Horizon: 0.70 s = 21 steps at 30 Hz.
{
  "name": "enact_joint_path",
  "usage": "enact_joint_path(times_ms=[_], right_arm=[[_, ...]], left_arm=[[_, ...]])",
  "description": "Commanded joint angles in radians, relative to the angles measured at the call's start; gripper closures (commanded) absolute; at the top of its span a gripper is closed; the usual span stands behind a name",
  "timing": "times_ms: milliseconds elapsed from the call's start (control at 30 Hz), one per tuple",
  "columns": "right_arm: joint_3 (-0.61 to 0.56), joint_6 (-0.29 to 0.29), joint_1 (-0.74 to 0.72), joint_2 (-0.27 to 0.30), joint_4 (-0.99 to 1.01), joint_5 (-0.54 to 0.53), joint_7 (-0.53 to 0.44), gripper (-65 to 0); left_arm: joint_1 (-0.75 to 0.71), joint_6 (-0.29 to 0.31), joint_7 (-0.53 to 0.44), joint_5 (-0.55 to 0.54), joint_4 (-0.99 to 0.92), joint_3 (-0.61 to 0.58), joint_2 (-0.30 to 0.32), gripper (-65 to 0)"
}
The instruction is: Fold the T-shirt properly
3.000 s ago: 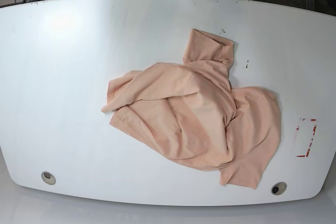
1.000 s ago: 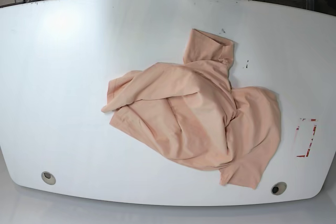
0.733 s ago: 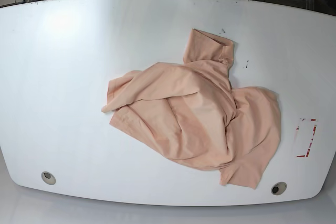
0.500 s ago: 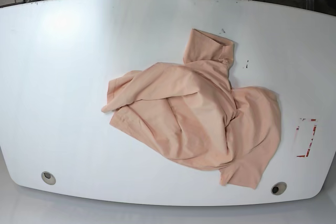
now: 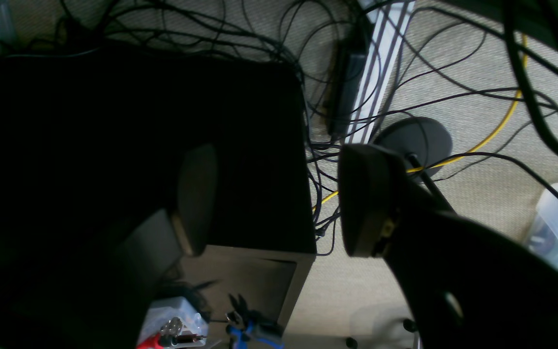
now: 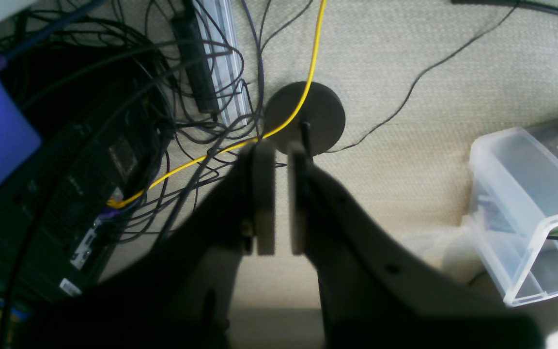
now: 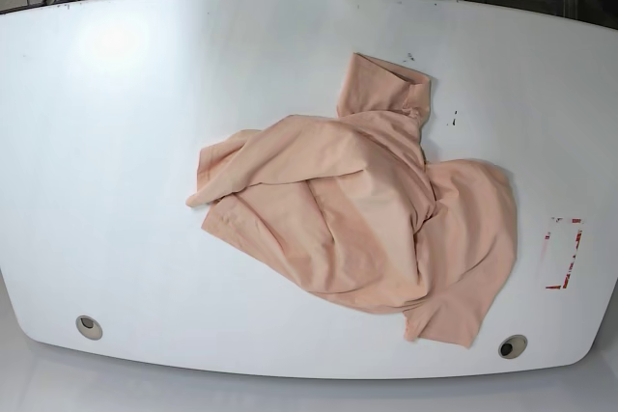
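Observation:
The peach T-shirt [image 7: 367, 205] lies crumpled in a heap on the white table [image 7: 126, 171], right of centre in the base view, with one sleeve sticking up toward the far edge. Neither arm appears in the base view. Off the table, my left gripper [image 5: 271, 201] hangs open over the floor, nothing between its fingers. My right gripper [image 6: 274, 196] is also off the table above the carpet, its two pads nearly together and holding nothing.
A red-marked rectangle [image 7: 563, 253] sits near the table's right edge. Two round cable holes [image 7: 89, 326] [image 7: 512, 345] lie along the front edge. Cables, a dark computer case [image 5: 138, 145] and a clear plastic bin [image 6: 531, 208] are on the floor.

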<state>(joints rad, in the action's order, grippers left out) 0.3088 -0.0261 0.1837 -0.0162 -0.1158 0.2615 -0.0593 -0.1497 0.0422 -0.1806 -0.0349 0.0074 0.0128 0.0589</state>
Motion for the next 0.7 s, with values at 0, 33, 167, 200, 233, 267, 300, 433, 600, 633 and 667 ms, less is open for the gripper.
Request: enact_joint_path(times_ms=[0,33,167,200,233,267,300,433,600,633,667], right_arm=[[0.001,-0.002,0.006,0.004,0.003,0.001,0.001,-3.7],[0.002,-0.002,0.006,0.004,0.003,0.001,0.001,-3.7],[0.003,0.003,0.009,0.007,0.004,0.017,0.007,-3.5],[0.004,0.004,0.009,0.007,0.003,0.020,0.007,-3.5],[0.004,0.004,0.010,0.007,0.002,0.022,0.006,-3.4],[0.005,0.004,0.011,0.007,0.002,0.024,0.006,-3.4],[0.004,0.005,0.012,0.008,0.000,0.027,0.006,-3.5],[0.004,0.002,0.017,0.008,-0.005,0.038,0.006,-3.6],[0.005,-0.002,0.025,0.009,-0.009,0.045,0.005,-3.6],[0.005,-0.002,0.028,0.010,-0.011,0.045,0.005,-3.7],[0.005,-0.001,0.031,0.010,-0.014,0.044,0.005,-3.7]], left_arm=[[-0.009,0.001,0.002,0.003,-0.005,-0.001,0.005,-37.1],[-0.010,0.001,0.001,0.004,-0.004,-0.001,0.004,-37.0],[-0.021,0.004,-0.001,-0.002,0.004,0.001,0.005,-37.1],[-0.023,0.004,-0.001,-0.003,0.004,0.001,0.006,-37.1],[-0.026,0.004,0.000,-0.003,0.005,0.001,0.007,-37.1],[-0.030,0.004,0.000,-0.003,0.007,0.001,0.007,-37.1],[-0.032,0.004,-0.001,-0.003,0.009,0.001,0.008,-37.1],[-0.052,0.005,-0.011,-0.004,0.025,0.001,0.010,-37.3],[-0.081,0.005,-0.024,-0.005,0.047,0.001,0.014,-37.5],[-0.086,0.005,-0.025,-0.005,0.051,0.002,0.015,-37.5],[-0.091,0.004,-0.026,-0.005,0.056,0.003,0.016,-37.4]])
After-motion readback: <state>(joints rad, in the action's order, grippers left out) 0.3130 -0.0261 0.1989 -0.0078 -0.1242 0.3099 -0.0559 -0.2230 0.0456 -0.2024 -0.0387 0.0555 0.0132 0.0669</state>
